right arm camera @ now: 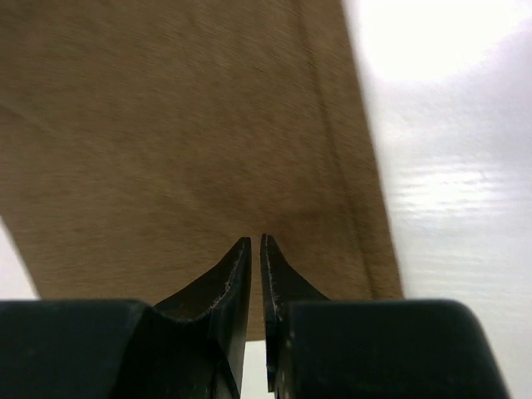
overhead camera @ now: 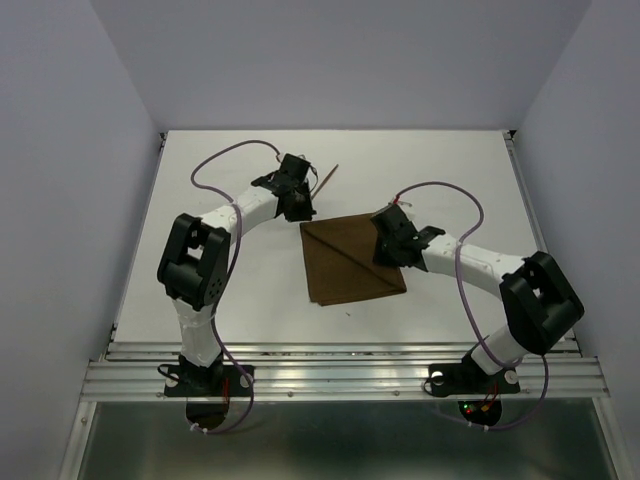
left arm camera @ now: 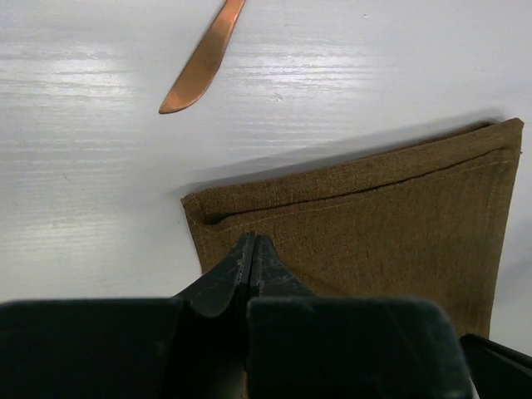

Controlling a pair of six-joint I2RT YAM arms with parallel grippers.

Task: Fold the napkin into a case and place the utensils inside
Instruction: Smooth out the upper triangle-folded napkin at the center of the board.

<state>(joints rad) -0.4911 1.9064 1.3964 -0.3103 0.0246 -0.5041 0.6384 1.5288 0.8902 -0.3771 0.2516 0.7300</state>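
White counter (overhead camera: 380, 160) carries the napkin (overhead camera: 350, 265) at its middle, roughly square, its crease running diagonally and its far-right corner hidden under the right arm. Shut and empty above the napkin are the left end effector (left arm camera: 252, 245) and right end effector (right arm camera: 256, 243). Beyond them one utensil (left arm camera: 204, 62) slants, partly cut off.

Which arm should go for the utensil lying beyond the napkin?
Left. The left gripper sits at the far-left corner of the napkin, close to the utensil; the right gripper is farther, across the cloth.
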